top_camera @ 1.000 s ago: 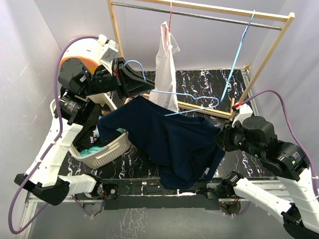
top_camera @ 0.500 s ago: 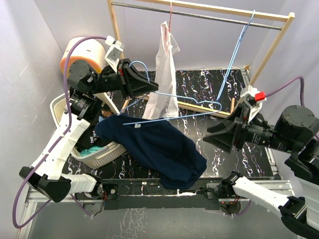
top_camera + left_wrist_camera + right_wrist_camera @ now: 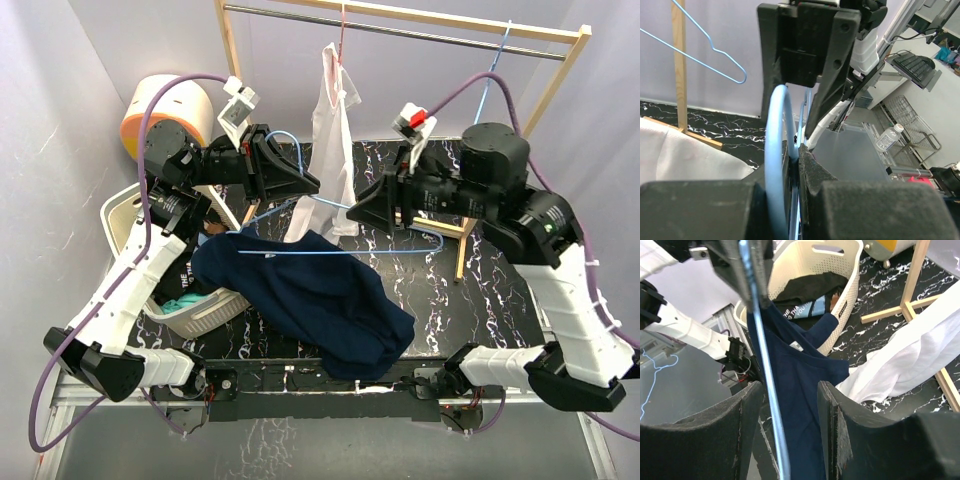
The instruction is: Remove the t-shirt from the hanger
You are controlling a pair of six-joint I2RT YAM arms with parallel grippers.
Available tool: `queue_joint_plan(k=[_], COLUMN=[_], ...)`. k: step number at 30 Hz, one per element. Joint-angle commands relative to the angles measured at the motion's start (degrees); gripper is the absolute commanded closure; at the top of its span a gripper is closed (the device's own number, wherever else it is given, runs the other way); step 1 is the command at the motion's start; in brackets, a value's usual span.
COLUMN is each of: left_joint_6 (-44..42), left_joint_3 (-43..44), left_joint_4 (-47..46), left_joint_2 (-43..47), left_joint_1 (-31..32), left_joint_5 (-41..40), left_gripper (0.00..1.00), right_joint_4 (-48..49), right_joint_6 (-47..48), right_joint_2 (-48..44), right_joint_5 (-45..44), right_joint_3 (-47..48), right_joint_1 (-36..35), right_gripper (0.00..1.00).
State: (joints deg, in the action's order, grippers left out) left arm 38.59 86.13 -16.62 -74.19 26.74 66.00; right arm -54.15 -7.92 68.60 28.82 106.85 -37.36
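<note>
basket [image 3: 222, 312]: by the table's left edge, holding other clothes.
left gripper [image 3: 306, 186]: clamped on the hook of the hanger [image 3: 340, 253].
t-shirt [image 3: 320, 295]: navy, heaped mid-table toward the near edge, one end over the basket's rim; the hanger's bar crosses its top.
right gripper [image 3: 360, 215]: fingers spread, the hanger's wire between them.

1. The t-shirt [image 3: 330, 295] is soft, matt navy cloth.
2. The hanger [image 3: 774, 160] is thin, smooth light-blue wire.
3. The basket [image 3: 805, 260] is perforated white plastic.
4. The table [image 3: 480, 290] looks glossy, black with white veining.
</note>
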Motion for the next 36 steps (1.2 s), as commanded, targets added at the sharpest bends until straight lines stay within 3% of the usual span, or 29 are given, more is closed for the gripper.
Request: queue_joint_plan(k=[1, 4, 5, 7, 9, 12, 15, 26, 36], left_joint_6=[1.0, 2.5, 3.1, 3.7, 3.4, 1.7, 0.0, -4.8, -8.7], left_joint_3=[-0.5, -0.8, -0.9, -1.1, -1.3, -1.5, -1.6, -2.4, -3.9], left_joint_4=[-3.3, -5.4, -6.2, -6.8, -6.3, -4.1, -2.3, 3.4, 8.9], left_joint_2=[1.7, 1.4, 1.3, 1.2, 1.3, 1.8, 2.4, 3.4, 5.8], left_joint_1=[-0.1, -0.1, -0.1, -0.2, -0.1, -0.1, -0.1, -0.1, -0.1], left_joint_5=[2.0, 1.9, 2.0, 1.9, 1.3, 0.0, -1.1, -5.6, -9.1], left_gripper=[1.0, 1.0, 1.0, 1.0, 0.86, 0.6, 0.48, 0.46, 0.46], right_joint_4=[2.3, 2.0, 1.9, 1.4, 0.9, -0.6, -4.2, -6.6, 1.7], right_joint_6=[3.0, 3.4, 3.5, 3.6, 3.5, 3.4, 3.1, -5.7, -7.6], right_joint_2=[0.2, 0.5, 0.4, 0.2, -0.8, -3.8, -7.5, -19.4, -18.4], right_joint_5=[0.9, 2.3, 3.0, 3.7, 3.1, 0.0, -2.7, -17.1, -37.5], right_joint_3=[3.2, 1.9, 1.3, 0.4, -0.3, -1.4, -1.1, 2.2, 7.8], right_joint_1=[0.1, 0.0, 0.0, 0.0, 0.0, 0.1, 0.1, 0.1, 0.0], right_gripper=[0.49, 0.51, 0.59, 0.84, 0.92, 0.92, 0.92, 0.92, 0.92])
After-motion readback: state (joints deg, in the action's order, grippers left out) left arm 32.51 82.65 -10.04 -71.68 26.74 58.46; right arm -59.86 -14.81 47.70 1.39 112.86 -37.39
